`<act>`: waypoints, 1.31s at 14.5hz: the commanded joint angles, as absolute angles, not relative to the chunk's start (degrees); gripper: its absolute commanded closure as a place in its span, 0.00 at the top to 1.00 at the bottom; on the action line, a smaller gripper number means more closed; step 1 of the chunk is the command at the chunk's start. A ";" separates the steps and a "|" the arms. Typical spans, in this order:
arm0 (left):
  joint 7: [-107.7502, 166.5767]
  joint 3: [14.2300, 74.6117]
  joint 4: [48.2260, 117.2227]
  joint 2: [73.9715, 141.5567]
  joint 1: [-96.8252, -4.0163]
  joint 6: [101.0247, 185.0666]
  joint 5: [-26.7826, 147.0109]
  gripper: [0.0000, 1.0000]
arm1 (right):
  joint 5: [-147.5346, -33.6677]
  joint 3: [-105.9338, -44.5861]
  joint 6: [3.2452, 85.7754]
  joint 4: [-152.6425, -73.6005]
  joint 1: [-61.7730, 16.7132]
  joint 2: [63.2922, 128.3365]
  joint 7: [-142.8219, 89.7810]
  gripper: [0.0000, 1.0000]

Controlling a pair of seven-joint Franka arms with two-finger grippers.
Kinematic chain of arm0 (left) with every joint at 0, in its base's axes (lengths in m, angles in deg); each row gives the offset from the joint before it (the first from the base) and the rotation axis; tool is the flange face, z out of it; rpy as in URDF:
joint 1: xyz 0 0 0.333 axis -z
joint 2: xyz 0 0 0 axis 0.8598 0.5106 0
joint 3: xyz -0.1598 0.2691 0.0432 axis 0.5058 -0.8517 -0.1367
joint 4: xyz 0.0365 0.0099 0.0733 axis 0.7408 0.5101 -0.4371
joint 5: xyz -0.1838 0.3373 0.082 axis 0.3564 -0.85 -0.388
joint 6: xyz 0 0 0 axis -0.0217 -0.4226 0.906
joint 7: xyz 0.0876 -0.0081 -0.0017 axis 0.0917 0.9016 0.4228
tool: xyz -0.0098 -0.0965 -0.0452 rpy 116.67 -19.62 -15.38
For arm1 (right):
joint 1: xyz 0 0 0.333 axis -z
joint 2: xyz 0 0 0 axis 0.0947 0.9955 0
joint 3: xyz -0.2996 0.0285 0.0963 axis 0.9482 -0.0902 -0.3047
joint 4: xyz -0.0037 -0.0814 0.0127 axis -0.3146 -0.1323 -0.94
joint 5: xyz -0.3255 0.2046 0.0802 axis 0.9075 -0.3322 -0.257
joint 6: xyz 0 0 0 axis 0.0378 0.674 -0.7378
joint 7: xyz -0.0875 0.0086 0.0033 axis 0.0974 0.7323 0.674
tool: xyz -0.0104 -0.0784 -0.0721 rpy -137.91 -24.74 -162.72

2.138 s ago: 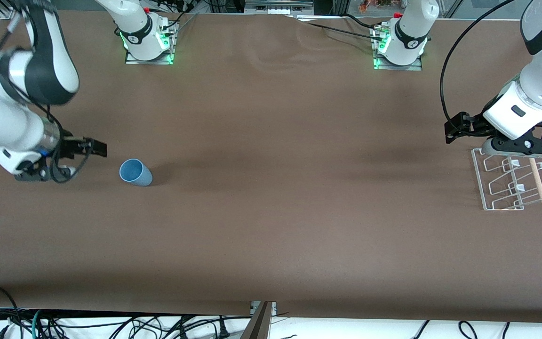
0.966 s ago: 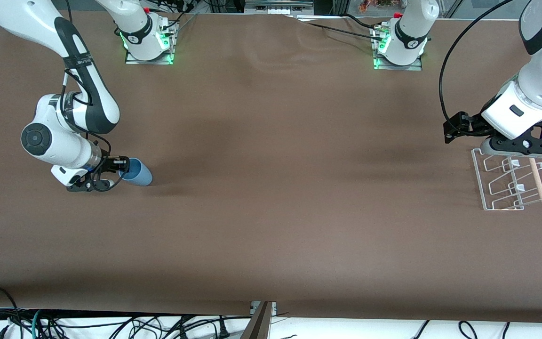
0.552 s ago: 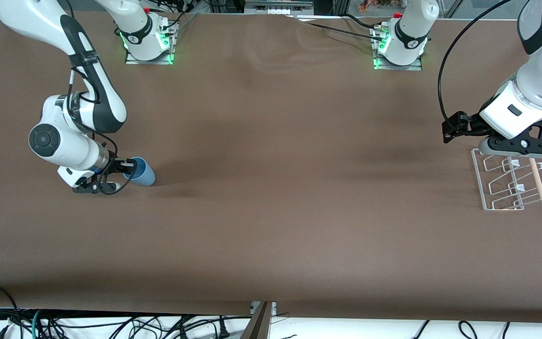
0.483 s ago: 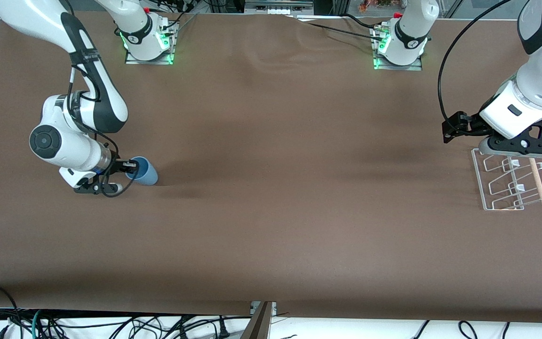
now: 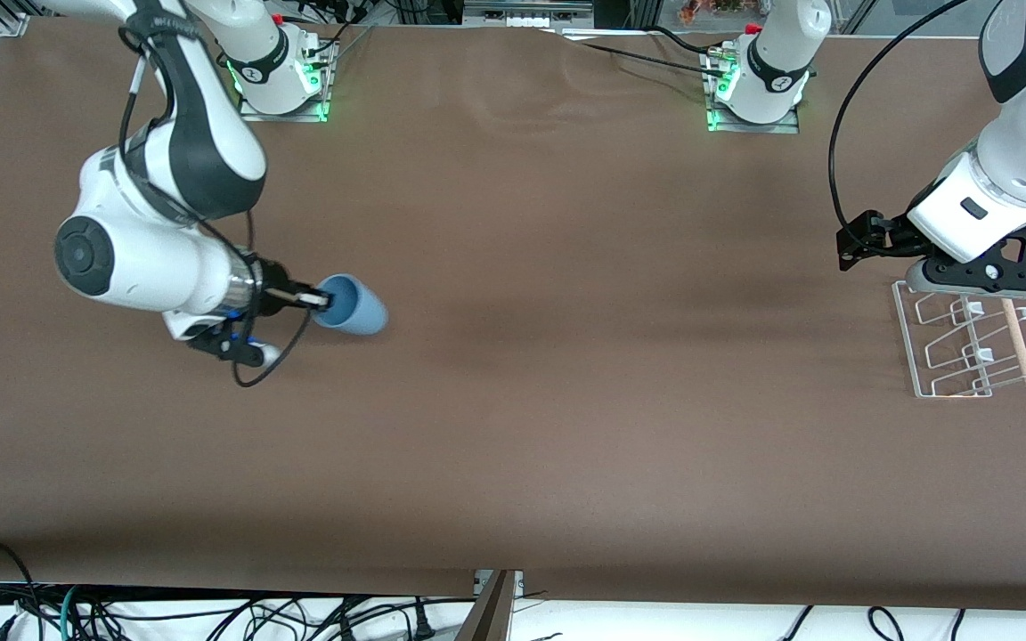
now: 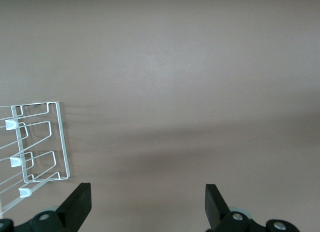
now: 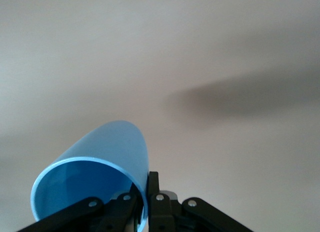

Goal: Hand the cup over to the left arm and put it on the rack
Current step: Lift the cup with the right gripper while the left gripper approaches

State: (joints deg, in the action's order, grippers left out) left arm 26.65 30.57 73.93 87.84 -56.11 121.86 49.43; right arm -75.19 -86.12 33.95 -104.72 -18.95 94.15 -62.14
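Observation:
The light-blue cup point(image 5: 354, 306) is held roughly upright but tilted in the air, its open mouth toward my right gripper point(image 5: 317, 300). That gripper is shut on the cup's rim, one finger inside and one outside, over the table toward the right arm's end. In the right wrist view the cup point(image 7: 100, 172) fills the lower part, with the rim pinched between the fingers point(image 7: 156, 194). The white wire rack point(image 5: 967, 343) with its wooden rod point(image 5: 1018, 342) stands toward the left arm's end. My left gripper point(image 5: 981, 276) waits open and empty over the rack's edge; its wrist view shows the rack point(image 6: 35, 142).
The brown table point(image 5: 566, 401) carries nothing else. The arm bases point(image 5: 753, 85) stand along its farthest edge. Cables point(image 5: 210, 614) hang below the table's nearest edge.
My right gripper reached the standing cup, shut on its rim, lifted it off the table and carried it toward the table's middle. The left arm has barely moved.

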 commanded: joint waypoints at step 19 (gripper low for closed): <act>-35.63 34.79 70.99 89.88 -55.69 116.49 87.51 1.00 | -102.62 -87.13 44.91 -82.48 -41.12 101.09 -96.85 0.00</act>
State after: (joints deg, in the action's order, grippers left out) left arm -28.44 33.21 71.00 89.59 -55.55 115.76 85.55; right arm -101.66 -86.86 44.83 -85.14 -41.05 99.73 -95.22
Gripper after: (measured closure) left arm 0.000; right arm 0.943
